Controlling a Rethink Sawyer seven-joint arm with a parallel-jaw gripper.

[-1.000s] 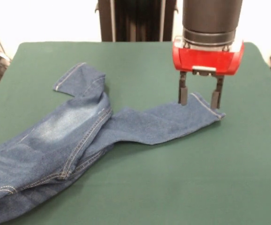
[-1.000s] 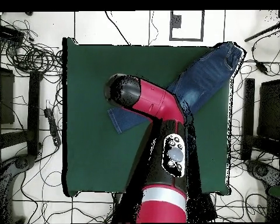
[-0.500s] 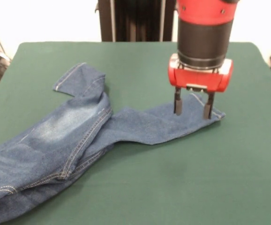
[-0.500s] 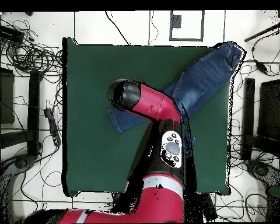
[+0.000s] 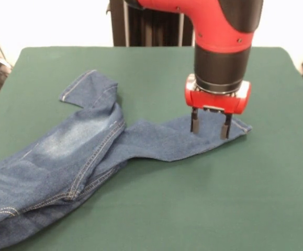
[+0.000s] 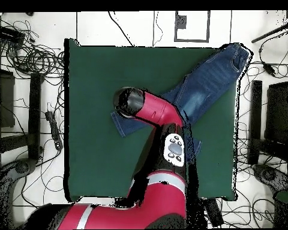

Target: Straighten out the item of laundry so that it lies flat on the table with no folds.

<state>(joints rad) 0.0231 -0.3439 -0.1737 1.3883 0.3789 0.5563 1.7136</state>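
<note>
Compared with one second ago, the jaws have come lower and a little toward 9 o'clock in the front view. Before, their tips stood at the far rim of the leg's hem; now they stand lower in the picture, over the leg cloth itself, just inside the hem. More of the red arm shows at the top of this view than before. In the overhead view the arm's black head has shifted slightly toward 5 o'clock, and more of the red base fills the bottom. The jeans have not moved.

The jaws are spread wide and hold nothing. The two dark fingers point straight down, with blue cloth visible between them. Whether the tips already touch the denim, I cannot tell.

In the front view the jeans lie on the green surface, from the 8 o'clock corner toward the middle. The waist part runs out of the picture at 8 o'clock. One leg reaches toward 3 o'clock and ends under the jaws. The other leg is folded back and its hem points toward 11 o'clock. In the overhead view the jeans stretch from the 1 o'clock corner of the surface toward its centre.

There is one pair of jeans, one surface, one arm and two fingers.
</note>
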